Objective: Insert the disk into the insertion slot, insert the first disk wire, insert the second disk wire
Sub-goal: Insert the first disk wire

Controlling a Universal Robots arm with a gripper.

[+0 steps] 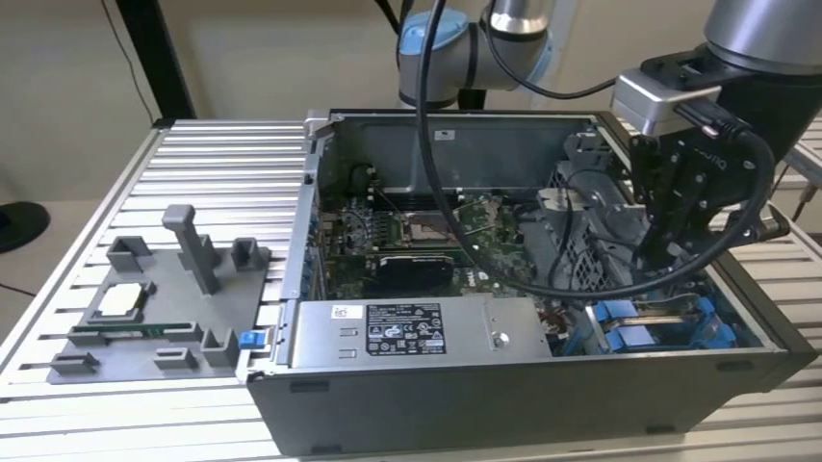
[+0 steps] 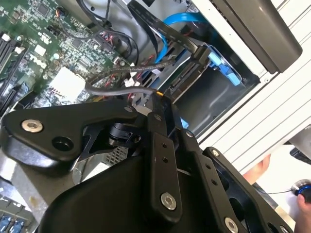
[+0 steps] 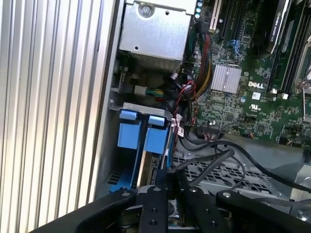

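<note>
Black gripper sits nearest in both wrist views, fingers pinched together on what looks like the end of a black wire, held low, probably so the plug can meet the drive's connector edge. Just past it the disk already stands on edge inside the insertion slot, blue tabs up, so step one reads done. Blue cable runs close by; plugged or not, cannot tell. Beyond lies the circuit board. Silver power box flanks the slot toward the exterior view's left.
</note>
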